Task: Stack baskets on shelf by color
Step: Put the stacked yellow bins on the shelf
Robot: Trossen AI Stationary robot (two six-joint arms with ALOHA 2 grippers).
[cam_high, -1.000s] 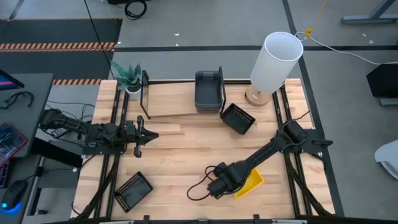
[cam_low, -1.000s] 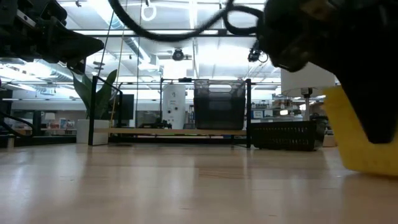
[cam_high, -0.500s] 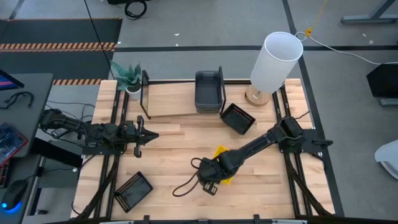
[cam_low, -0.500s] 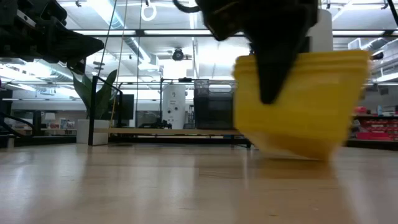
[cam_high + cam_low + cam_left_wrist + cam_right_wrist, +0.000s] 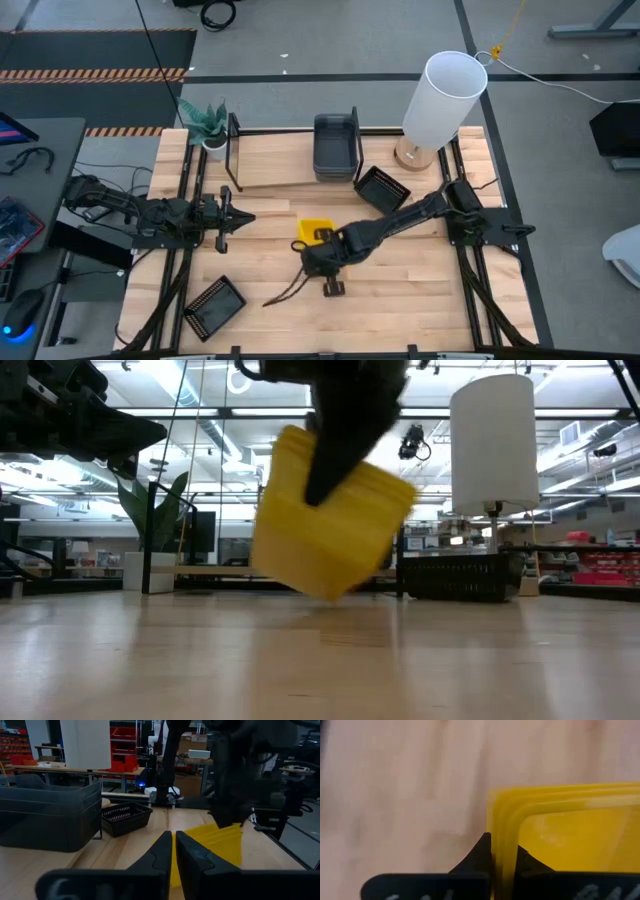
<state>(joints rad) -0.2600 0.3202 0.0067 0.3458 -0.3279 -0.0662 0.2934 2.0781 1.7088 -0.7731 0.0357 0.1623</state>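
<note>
My right gripper [image 5: 322,241] is over the middle of the table, shut on bright yellow baskets [image 5: 314,230] that look nested together; in the low view the yellow baskets [image 5: 330,525] hang tilted above the tabletop. The shelf [image 5: 280,165] stands at the far edge. Dark grey baskets [image 5: 335,145] sit stacked on its right end. One black mesh basket [image 5: 382,190] rests on the table by the shelf's right end, and another [image 5: 213,305] lies near the near-left corner. My left gripper [image 5: 245,218] waits shut at the table's left side. My right gripper pinches the yellow baskets by one wall at the rim [image 5: 502,845], one finger [image 5: 481,854] outside and the other [image 5: 526,862] inside. The fingers come from above, slanting down. The baskets are lifted clear of the table and hang tilted below the fingers.
A tall white lamp [image 5: 445,95] stands at the far-right corner and a small potted plant [image 5: 205,125] at the shelf's left end. A dark cable [image 5: 290,290] trails from the right wrist over the near table. The shelf board left of the grey baskets is bare.
My right gripper has lifted the yellow baskets off the near-right part of the table. It has carried them left and toward the far edge to the middle. The baskets have turned about and now hang tilted. The left arm has kept still.
</note>
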